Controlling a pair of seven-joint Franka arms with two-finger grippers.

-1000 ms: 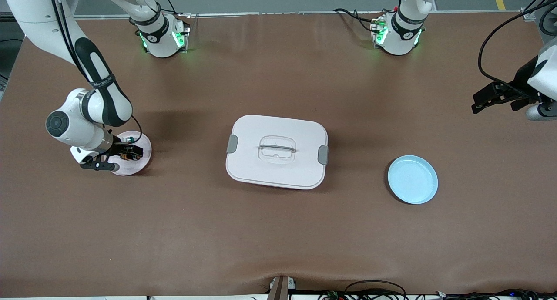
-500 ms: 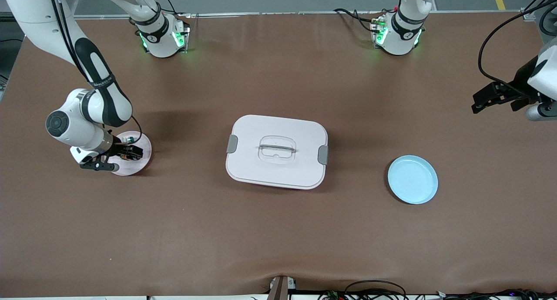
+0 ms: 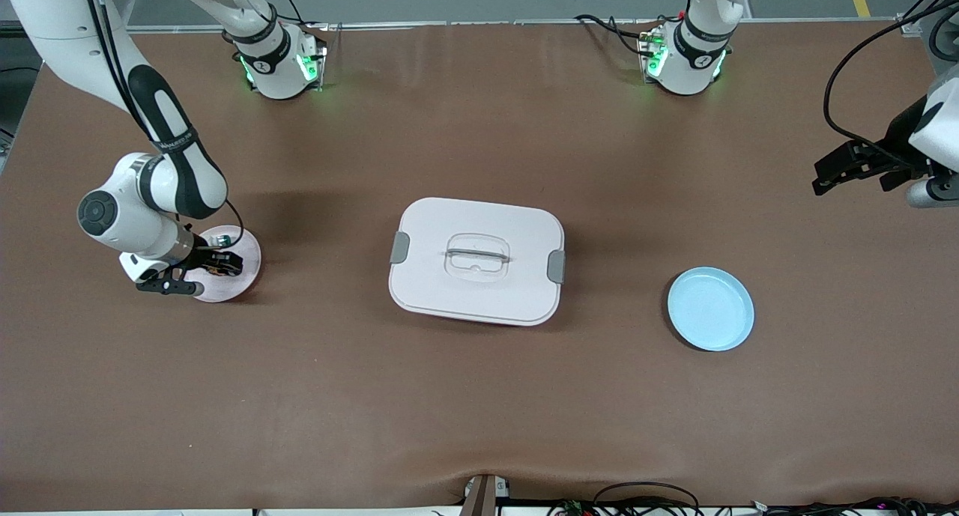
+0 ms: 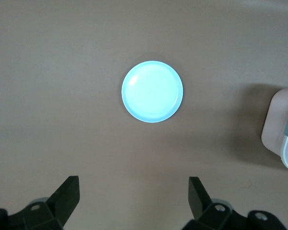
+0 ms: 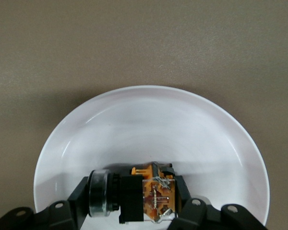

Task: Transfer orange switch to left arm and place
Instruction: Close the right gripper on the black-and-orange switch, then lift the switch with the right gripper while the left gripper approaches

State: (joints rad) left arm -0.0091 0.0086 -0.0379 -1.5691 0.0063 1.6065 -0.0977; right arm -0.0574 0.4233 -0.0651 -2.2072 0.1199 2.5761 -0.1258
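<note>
The orange switch (image 5: 151, 196), black with orange parts and a silver ring, lies on its side over a pale round plate (image 5: 149, 120) toward the right arm's end of the table. My right gripper (image 5: 132, 195) is shut on it, a finger pressed to each end. In the front view the right gripper (image 3: 216, 263) sits low over that plate (image 3: 243, 276), and the switch (image 3: 224, 262) shows only as a dark speck. The box (image 3: 476, 260) stands mid-table. My left gripper (image 3: 854, 170) waits open in the air at the left arm's end, fingers wide apart (image 4: 134, 196).
A small white-and-green connector sits on the right arm's cable. A light blue plate (image 3: 710, 308) sits between the box and the left arm's end, also seen from the left wrist (image 4: 152, 91), with a corner of the box (image 4: 281, 134).
My right gripper's fingers have closed onto the orange switch over the pale plate. The left arm has not moved.
</note>
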